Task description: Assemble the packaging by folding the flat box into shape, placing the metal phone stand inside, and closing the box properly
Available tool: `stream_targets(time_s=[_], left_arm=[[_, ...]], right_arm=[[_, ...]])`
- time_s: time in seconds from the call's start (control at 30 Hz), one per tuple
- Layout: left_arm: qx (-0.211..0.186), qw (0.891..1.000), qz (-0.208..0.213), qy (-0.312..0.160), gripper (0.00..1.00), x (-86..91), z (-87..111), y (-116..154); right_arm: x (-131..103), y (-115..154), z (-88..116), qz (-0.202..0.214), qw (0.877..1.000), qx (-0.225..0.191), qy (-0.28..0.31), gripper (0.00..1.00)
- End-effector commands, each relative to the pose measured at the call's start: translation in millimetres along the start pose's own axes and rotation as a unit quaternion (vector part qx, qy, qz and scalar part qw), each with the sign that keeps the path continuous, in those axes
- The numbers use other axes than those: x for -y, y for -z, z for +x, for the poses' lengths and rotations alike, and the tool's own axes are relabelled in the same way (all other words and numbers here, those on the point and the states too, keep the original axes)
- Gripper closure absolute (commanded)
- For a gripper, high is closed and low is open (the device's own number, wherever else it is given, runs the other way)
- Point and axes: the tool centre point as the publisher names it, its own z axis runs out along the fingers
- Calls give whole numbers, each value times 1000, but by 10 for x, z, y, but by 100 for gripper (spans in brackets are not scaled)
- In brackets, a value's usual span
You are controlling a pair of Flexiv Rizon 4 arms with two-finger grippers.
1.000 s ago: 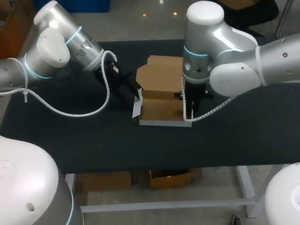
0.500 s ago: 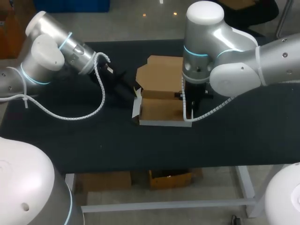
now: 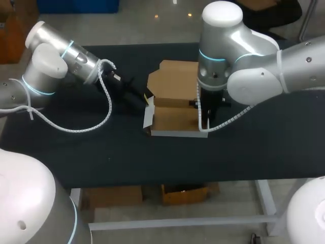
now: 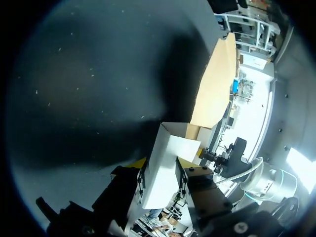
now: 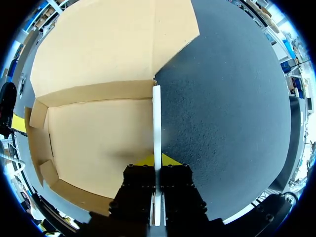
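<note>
The brown cardboard box (image 3: pixel 175 118) lies open in the middle of the black table, its lid (image 3: pixel 175 81) flat behind it. My right gripper (image 3: pixel 202 122) stands over the right wall and is shut on it; in the right wrist view the white wall (image 5: pixel 156 118) runs as a thin edge into the gripper (image 5: pixel 157 160), with the box's bare inside (image 5: pixel 98 143) beside it. My left gripper (image 3: pixel 145 99) is at the box's left side. The white left flap (image 4: pixel 165 173) lies slanted between its fingers, and the gripper (image 4: pixel 162 163) is open.
The black table (image 3: pixel 101 147) has bare cloth in front of the box and to both sides. My left arm's white cable (image 3: pixel 76 124) loops low over the table's left part.
My left arm's elbow has swung back to the left while its gripper stayed at the flap, its jaws a little narrower. The right arm and the box have not moved.
</note>
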Motion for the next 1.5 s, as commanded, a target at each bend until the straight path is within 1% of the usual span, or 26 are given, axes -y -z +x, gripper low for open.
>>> stream_targets(time_s=[0.03,0.33,0.67,0.83,1.17,1.4,1.5], left_arm=[[0,1000,-11,-4,65,9,31,-12],[-1,1000,-17,-17,65,-77,101,-45],[17,1000,-6,-24,65,-143,142,-131],[38,998,19,-34,65,-197,183,-164],[92,992,74,-40,65,-215,213,-239],[107,988,97,-47,65,-184,200,-250],[104,987,103,-72,64,-169,184,-247]], right_arm=[[-2,8,1,2,1000,1,0,100],[-2,8,1,2,1000,1,0,100],[-2,8,1,2,1000,1,0,100],[-2,8,1,2,1000,1,0,100],[-2,8,1,2,1000,1,0,100],[-2,8,1,2,1000,1,0,100],[-2,8,1,2,1000,1,0,100]])
